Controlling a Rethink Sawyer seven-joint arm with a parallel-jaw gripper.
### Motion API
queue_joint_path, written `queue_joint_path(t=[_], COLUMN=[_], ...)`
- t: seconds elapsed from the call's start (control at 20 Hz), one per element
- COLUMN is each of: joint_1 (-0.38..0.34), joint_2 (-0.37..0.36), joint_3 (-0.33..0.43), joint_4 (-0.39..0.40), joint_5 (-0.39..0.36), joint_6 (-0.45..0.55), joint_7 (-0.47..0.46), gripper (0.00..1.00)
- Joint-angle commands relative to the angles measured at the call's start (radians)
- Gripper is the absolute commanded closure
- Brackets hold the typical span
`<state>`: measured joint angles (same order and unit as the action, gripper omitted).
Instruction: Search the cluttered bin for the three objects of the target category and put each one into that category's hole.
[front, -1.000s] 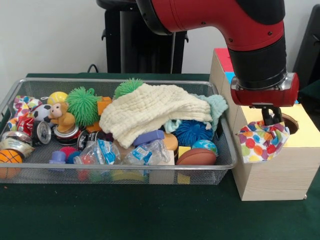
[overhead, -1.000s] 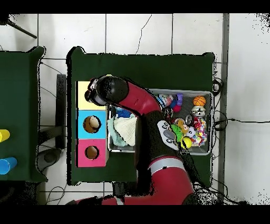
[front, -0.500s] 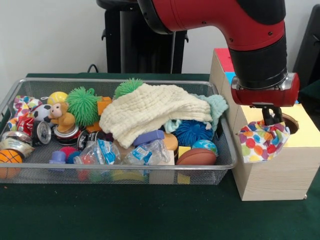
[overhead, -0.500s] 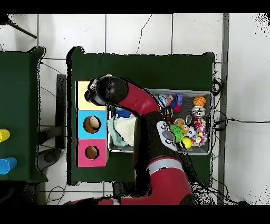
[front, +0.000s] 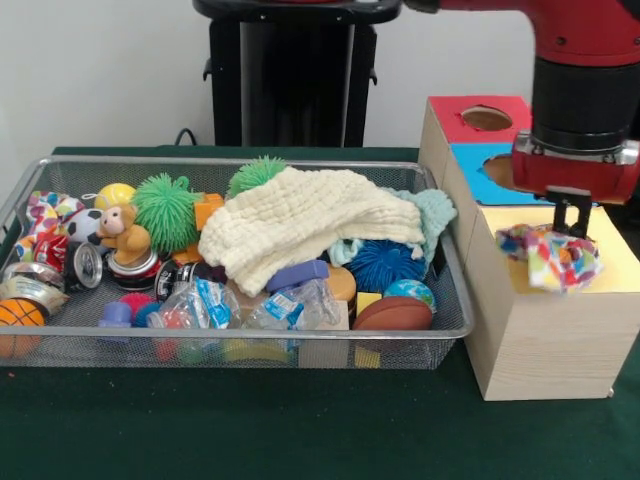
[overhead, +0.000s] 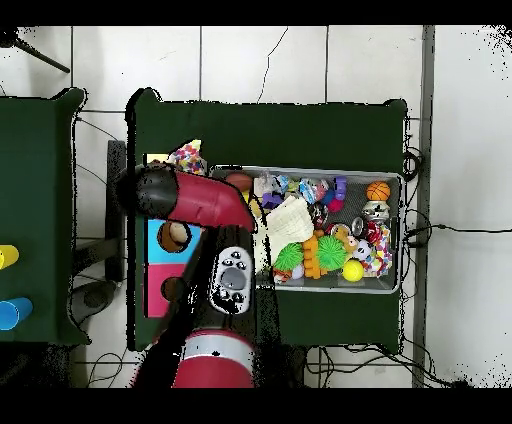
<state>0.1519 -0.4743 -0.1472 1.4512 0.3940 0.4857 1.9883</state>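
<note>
Front view: polka-dot cloth (front: 550, 257) is bunched at the yellow box top (front: 615, 262), over its hole; jaws (front: 572, 222) sit just above-right, touching it. I can't tell their state.

The silver wire-mesh metal bin (front: 250, 345) has thin, faintly shiny strands. Over its contents lies a cream waffle-textured cloth (front: 300, 222), soft and matt, beside a pale mint knitted cloth (front: 432, 212). The green spiky rubber ball (front: 165, 210) looks bristly; the crinkled clear plastic bags (front: 245, 305) are glossy. The pale unfinished wooden box (front: 545, 340) shows a matt grain, its top panels smooth and coloured. Over it, at the gripper, is a multicoloured polka-dot fabric piece (front: 550, 257), soft and crumpled.
</note>
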Motion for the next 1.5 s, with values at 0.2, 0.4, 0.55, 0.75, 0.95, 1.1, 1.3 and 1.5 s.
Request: queue_joint_path(t=[0.2, 0.4, 0.55, 0.75, 0.95, 1.1, 1.3, 1.5], joint_1=[0.096, 0.069, 0.054, 0.055, 0.081, 0.126, 0.24, 0.285], joint_2=[0.183, 0.191, 0.248, 0.338, 0.423, 0.46, 0.508, 0.497], joint_3=[-0.045, 0.001, 0.002, -0.041, -0.128, -0.213, -0.382, -0.462], joint_4=[0.176, 0.182, 0.138, 0.058, -0.021, -0.049, -0.042, -0.01], joint_5=[0.05, 0.066, 0.056, 0.016, -0.045, -0.051, 0.031, 0.066], joint_6=[0.03, -0.002, -0.047, -0.165, -0.377, -0.464, -0.515, -0.514], joint_7=[0.379, 0.352, 0.326, 0.287, 0.267, 0.282, 0.357, 0.349], gripper=[1.0, 1.0, 1.0, 1.0, 1.0, 1.0, 1.0, 1.0])
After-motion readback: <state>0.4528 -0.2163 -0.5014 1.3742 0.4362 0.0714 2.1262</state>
